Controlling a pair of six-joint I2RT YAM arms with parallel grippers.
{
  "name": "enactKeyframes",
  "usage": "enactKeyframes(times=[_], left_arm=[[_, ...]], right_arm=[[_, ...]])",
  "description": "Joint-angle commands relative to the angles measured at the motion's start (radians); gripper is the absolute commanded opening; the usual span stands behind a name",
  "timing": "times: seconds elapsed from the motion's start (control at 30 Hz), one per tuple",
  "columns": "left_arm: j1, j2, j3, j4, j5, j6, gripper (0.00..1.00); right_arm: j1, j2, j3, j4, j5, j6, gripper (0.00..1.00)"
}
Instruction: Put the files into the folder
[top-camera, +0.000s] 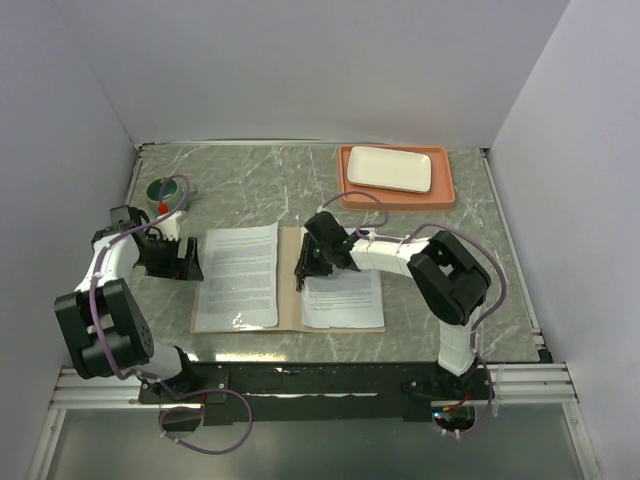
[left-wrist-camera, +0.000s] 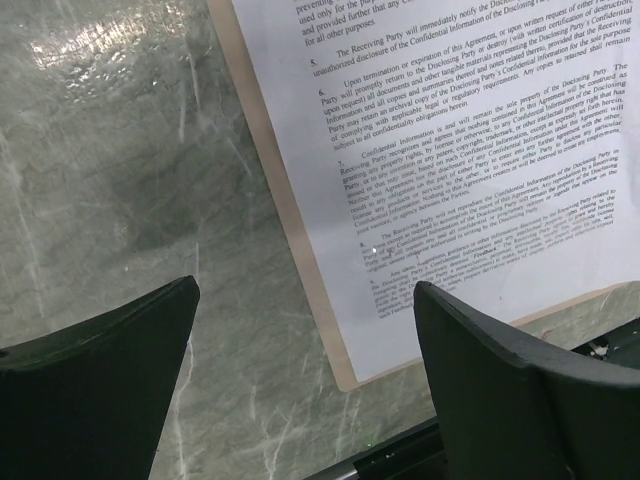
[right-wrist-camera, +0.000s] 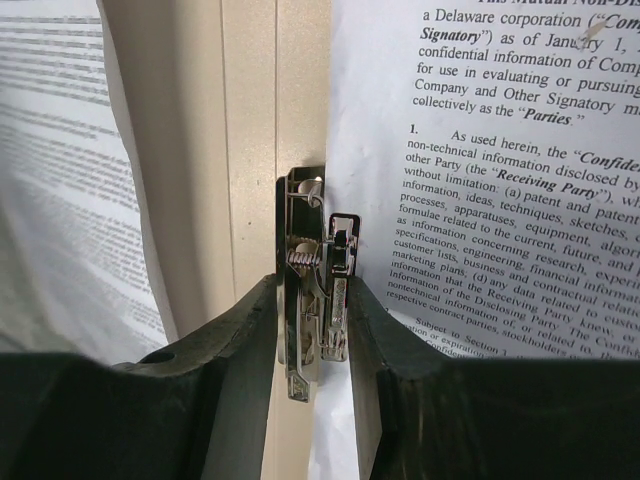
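**Two sheets lay on the open folder (top-camera: 289, 280), right tool (right-wrist-camera: 313, 300) clamped on a metal clip (right-wrist-camera: 305, 255)**

The tan folder lay opened flat on the marble worktop (top-camera: 450, 215), near its front edge and just ahead of the two arm bases. One printed sheet rested on each half. The left sheet (top-camera: 240, 272) covered most of its half and showed a shine along its lower edge. It may have been in a clear sleeve, though the top view was too coarse to be sure. The right sheet (top-camera: 343, 295) reached up near the top of its half, partly hidden by the right arm. A strip of tan stayed uncovered between the two sheets, along the centre crease.

At that crease the right tool reached in from the right. The wrist view showed its two dark fingers (right-wrist-camera: 240, 340) pressed against either side of a small silver spring clip, which stood over the tan strip at the inner edge of the right sheet.

The left tool (top-camera: 188, 262) hung above the worktop just beside the folder's left edge, its fingers spread wide with nothing between them. Its wrist camera looked down on the folder's near corner and the lower part of the left sheet.

Further out, a round green object (top-camera: 165, 190) with a red piece on it sat near the back-left corner. A salmon-orange tray (top-camera: 445, 190) holding a white rectangular plate (top-camera: 390, 168) sat at the back right, well apart from the folder.
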Motion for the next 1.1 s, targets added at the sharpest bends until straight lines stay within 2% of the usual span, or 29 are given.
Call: enactKeyframes(times=[0.0, 0.5, 1.07], left_arm=[[0.000, 0.033, 0.051, -0.018, 0.038, 0.002, 0.96], [0.000, 0.143, 0.107, 0.006, 0.110, -0.050, 0.96], [-0.002, 0.240, 0.088, 0.062, 0.064, -0.034, 0.96]], right_arm=[[-0.025, 0.104, -0.150, 0.090, -0.099, 0.031, 0.11], [-0.100, 0.101, -0.305, 0.254, -0.184, 0.028, 0.10], [-0.114, 0.122, -0.317, 0.283, -0.198, 0.028, 0.11]])
